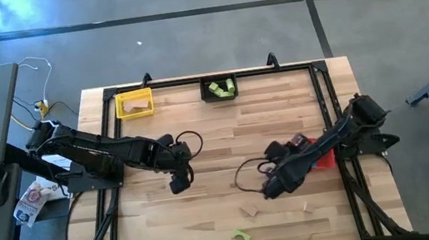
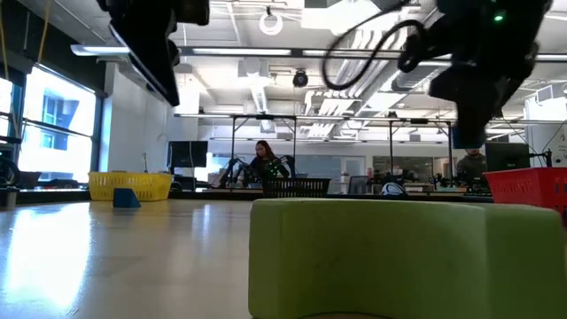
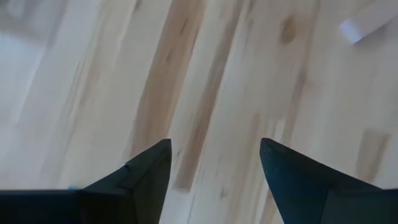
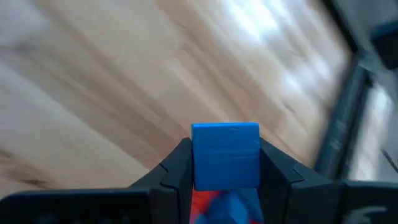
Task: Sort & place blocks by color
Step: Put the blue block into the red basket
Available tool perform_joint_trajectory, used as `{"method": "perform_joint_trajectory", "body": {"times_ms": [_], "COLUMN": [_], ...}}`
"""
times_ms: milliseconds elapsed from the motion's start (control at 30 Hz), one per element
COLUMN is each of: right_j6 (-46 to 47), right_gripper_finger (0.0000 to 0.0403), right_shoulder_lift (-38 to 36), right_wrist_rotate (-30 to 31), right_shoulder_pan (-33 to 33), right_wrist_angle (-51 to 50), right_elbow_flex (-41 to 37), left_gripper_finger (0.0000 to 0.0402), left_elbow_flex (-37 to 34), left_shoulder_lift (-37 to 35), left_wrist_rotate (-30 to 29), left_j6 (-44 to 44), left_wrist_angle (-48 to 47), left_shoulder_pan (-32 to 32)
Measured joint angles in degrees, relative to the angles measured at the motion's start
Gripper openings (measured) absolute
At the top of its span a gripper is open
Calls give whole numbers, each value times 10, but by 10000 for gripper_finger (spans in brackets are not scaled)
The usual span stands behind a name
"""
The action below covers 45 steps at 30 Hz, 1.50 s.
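My right gripper (image 1: pixel 273 186) hovers over the table right of centre, shut on a blue block (image 4: pixel 225 154). My left gripper (image 1: pixel 179 180) stands open over bare wood left of centre, its fingers (image 3: pixel 149 168) apart with nothing between them. Two tan blocks (image 1: pixel 250 212) (image 1: pixel 307 206) and a light green block (image 1: pixel 241 236) lie flat on the table near the front edge. The green one fills the foreground of the low view (image 2: pixel 372 257). Another blue block (image 2: pixel 126 198) sits in front of the yellow bin (image 2: pixel 130 184). My right gripper pinches the blue block by two opposite sides (image 4: pixel 200 163) between its two fingers. The block's flat end face points out past the fingertips. The block is lifted clear of the table.
The yellow bin (image 1: pixel 134 103), with a tan block inside, and a black bin (image 1: pixel 218 88) holding green blocks stand at the far edge. A red bin (image 1: pixel 319 156) sits under my right arm. A black frame (image 1: pixel 331 112) runs round the table.
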Motion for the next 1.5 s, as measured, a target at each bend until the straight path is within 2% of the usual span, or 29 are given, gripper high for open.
{"method": "perform_joint_trajectory", "body": {"times_ms": [167,400,800,967,1100,1300,1367,1500], "right_j6": [84,96,135,178,201,186,173,170], "right_gripper_finger": [104,104,104,104,104,104,118,179], "right_shoulder_lift": [0,0,0,0,0,0,0,0], "right_wrist_rotate": [-22,-58,-74,-138,-157,-164,-164,-164], "right_shoulder_pan": [22,41,76,96,110,110,110,110], "right_wrist_angle": [-71,-70,-69,-69,-69,-70,-70,-70], "right_elbow_flex": [0,0,-10,-64,-82,-84,-84,-84], "left_gripper_finger": [228,228,228,227,227,227,227,227], "left_elbow_flex": [0,0,0,0,0,0,0,0], "left_shoulder_lift": [0,0,0,0,0,0,0,0], "left_wrist_rotate": [26,37,37,37,37,37,37,37], "left_j6": [42,85,90,90,90,90,90,89], "left_wrist_angle": [75,146,149,149,149,149,149,149], "left_shoulder_pan": [0,0,0,0,0,0,0,0]}}
